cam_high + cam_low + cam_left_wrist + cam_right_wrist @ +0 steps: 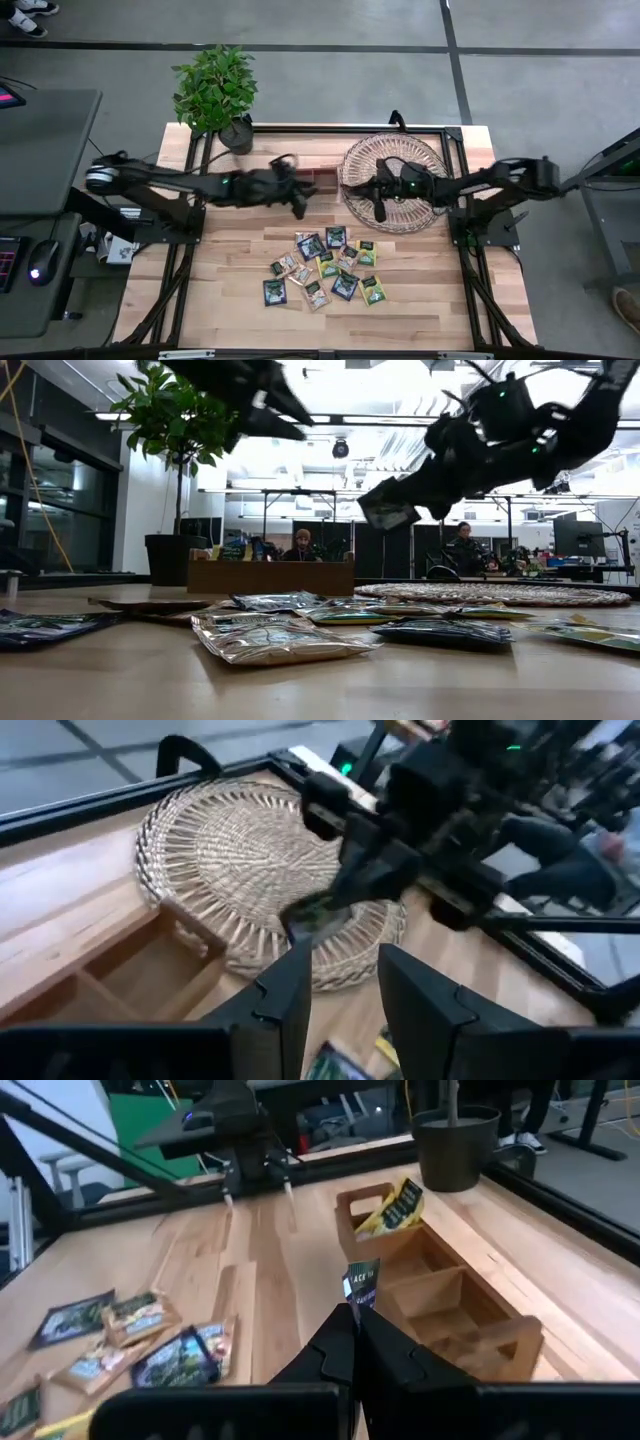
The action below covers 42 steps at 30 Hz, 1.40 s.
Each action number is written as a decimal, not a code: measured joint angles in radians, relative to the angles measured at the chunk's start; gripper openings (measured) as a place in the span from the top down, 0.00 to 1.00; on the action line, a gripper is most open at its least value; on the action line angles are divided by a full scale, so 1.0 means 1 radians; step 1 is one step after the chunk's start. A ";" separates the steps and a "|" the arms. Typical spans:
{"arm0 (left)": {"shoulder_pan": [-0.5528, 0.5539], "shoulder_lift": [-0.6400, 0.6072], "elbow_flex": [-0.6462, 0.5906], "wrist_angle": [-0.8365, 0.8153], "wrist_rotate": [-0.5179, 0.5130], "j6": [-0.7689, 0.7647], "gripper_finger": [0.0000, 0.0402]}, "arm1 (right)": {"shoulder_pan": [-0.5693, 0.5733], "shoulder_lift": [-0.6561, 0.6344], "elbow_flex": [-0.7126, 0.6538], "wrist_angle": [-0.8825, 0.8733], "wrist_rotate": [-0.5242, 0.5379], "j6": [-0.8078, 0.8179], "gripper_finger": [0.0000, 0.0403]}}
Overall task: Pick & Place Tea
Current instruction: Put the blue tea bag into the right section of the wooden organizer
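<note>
The wicker tray [398, 182] is lying under the right gripper [356, 1320], whose fingers are pinching one sachet [362, 1286] upright, long axis vertical. The left gripper [342, 982] is hanging empty, fingers parted, near the wooden box [440, 1295].

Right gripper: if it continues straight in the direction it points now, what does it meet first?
Probably the wooden box: the right gripper, shut on a sachet, points at its compartments, though depth is uncertain.
</note>
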 joint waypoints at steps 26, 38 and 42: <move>-0.059 -0.591 -0.492 0.114 0.035 -0.008 0.71 | -0.153 0.443 0.473 -0.041 -0.127 0.052 1.00; -0.059 -0.646 -0.531 0.106 0.086 -0.007 0.71 | -0.166 0.459 0.475 -0.095 -0.058 0.053 1.00; -0.059 -0.646 -0.531 0.105 0.100 -0.006 0.71 | -0.166 0.459 0.475 -0.116 -0.037 0.053 1.00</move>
